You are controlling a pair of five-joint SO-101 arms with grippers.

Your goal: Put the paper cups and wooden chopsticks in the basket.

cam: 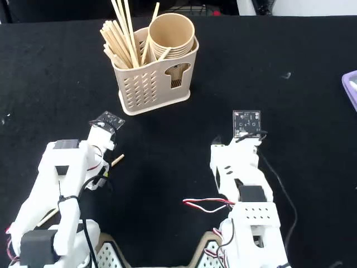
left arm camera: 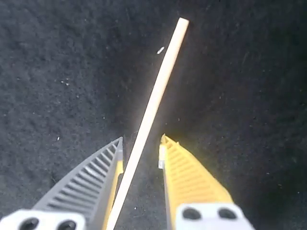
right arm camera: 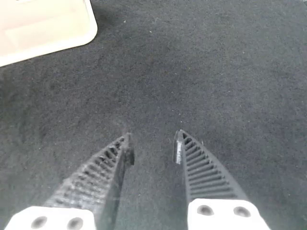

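One wooden chopstick (left arm camera: 156, 91) is seen flat on the black table (left arm camera: 249, 96), between the parted jaws of the left gripper (left arm camera: 141, 139) — pale, straight, slender. It is judged light, stiff and apt to roll, so it is best pinched near mid-length. The right gripper (right arm camera: 152, 136) is likewise spread — nothing is held.

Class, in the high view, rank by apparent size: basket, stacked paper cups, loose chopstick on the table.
1. Basket
2. Stacked paper cups
3. Loose chopstick, unsure, since the left arm hides most of its length.
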